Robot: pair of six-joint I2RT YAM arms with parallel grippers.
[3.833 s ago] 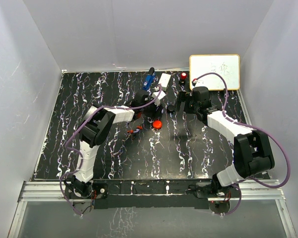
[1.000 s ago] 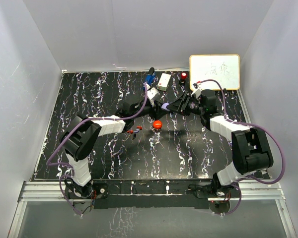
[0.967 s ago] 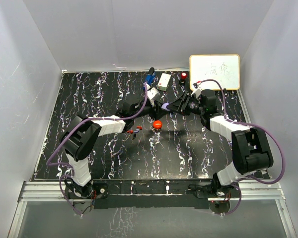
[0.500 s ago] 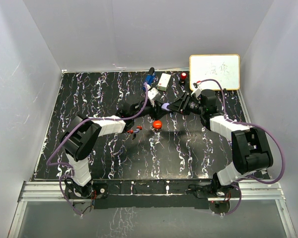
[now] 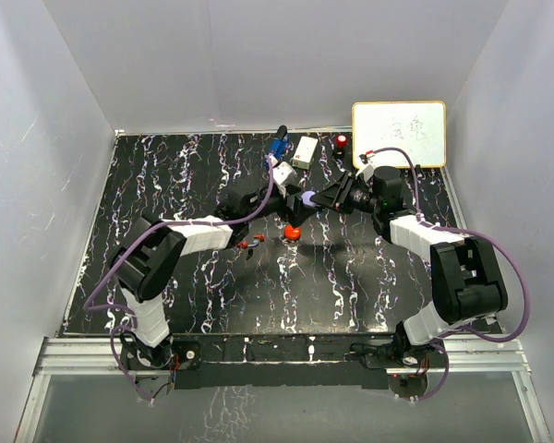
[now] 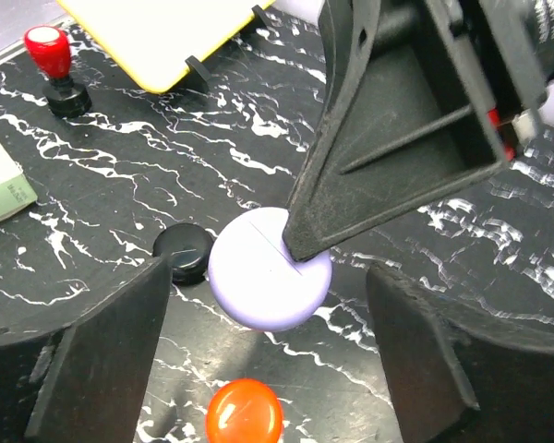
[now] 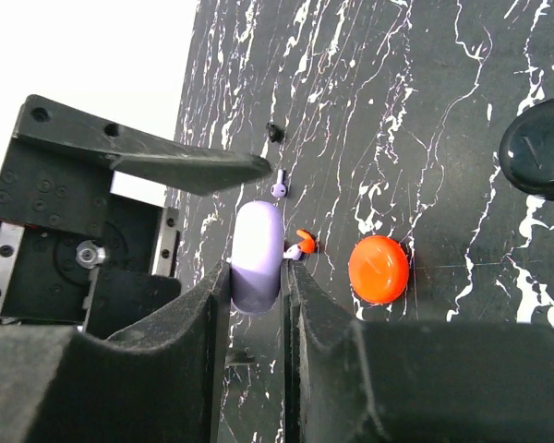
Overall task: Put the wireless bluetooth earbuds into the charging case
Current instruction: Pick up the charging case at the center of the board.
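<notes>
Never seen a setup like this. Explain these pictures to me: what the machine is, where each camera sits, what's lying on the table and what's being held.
Two robot arms are bolted at the near edge of a black marbled table. One picture looks down from above and behind the arms. The other two come from a camera on each arm's wrist, so each shows its own fingers. The right gripper is closed on a round pale purple case. The left gripper is open and empty, pointed at that case. On the table lie an orange-red puck, a black puck and tiny earbuds. A whiteboard stands at the back.
</notes>
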